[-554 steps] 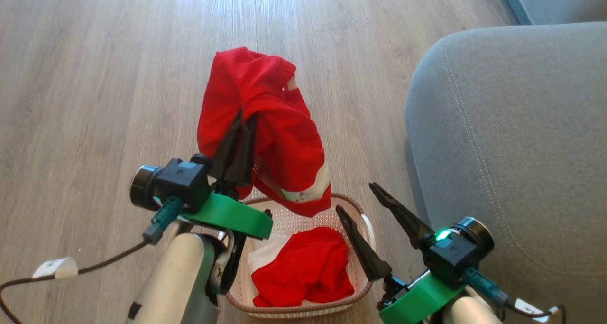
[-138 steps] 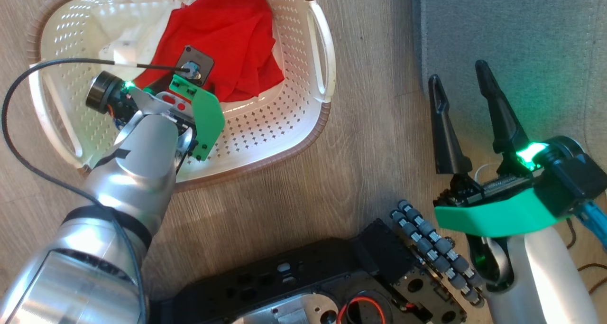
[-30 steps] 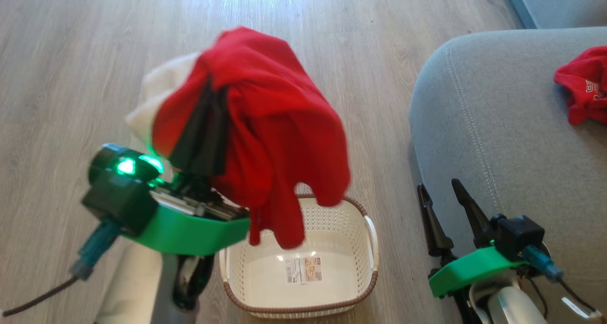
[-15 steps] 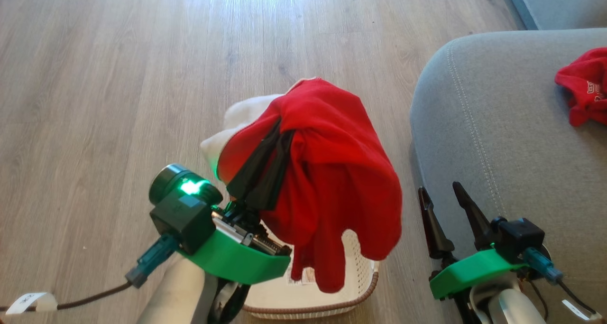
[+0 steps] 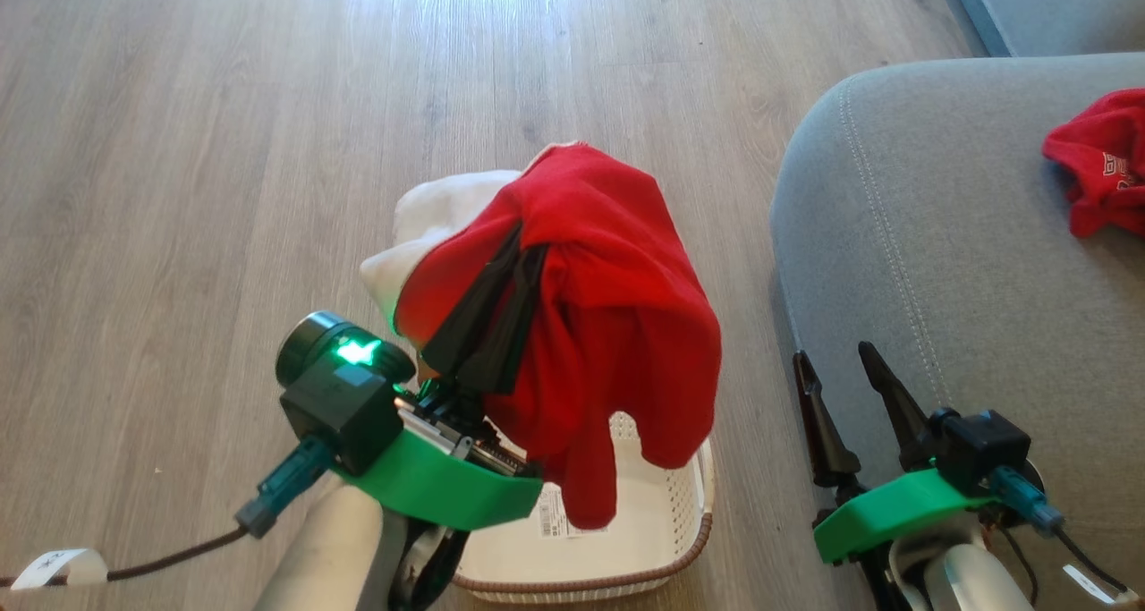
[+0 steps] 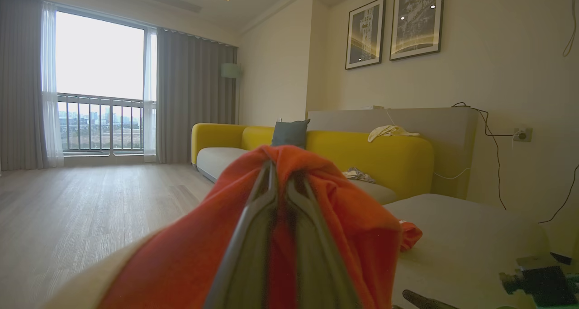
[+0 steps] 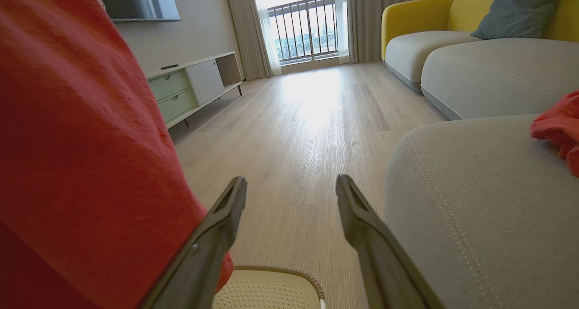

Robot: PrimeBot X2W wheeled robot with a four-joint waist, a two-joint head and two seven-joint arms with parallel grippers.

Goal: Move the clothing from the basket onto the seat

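Observation:
My left gripper [image 5: 528, 240] is shut on a red garment with a white panel [image 5: 617, 325], held up above the cream basket [image 5: 662, 539]. The cloth drapes over its fingers [image 6: 253, 236] and hangs toward the basket's inside. A second red garment [image 5: 1096, 159] lies on the grey seat [image 5: 966, 235] at the far right, also seen as the red garment [image 7: 558, 128] on the seat [image 7: 475, 187]. My right gripper [image 5: 836, 365] stands open beside the seat's front corner, fingers [image 7: 221, 227] spread with nothing between them. The basket's rim [image 7: 271, 270] shows below.
Pale wood floor [image 5: 268, 146] stretches ahead and to the left. A yellow sofa [image 6: 362, 150] with a grey cushion stands beyond the seat. A low TV cabinet [image 7: 194, 85] lines the far left wall. A cable [image 5: 161, 557] trails from my left wrist.
My left gripper has swung right with the red garment, from the left to above the basket, then edged slightly left. The right gripper has moved right and down.

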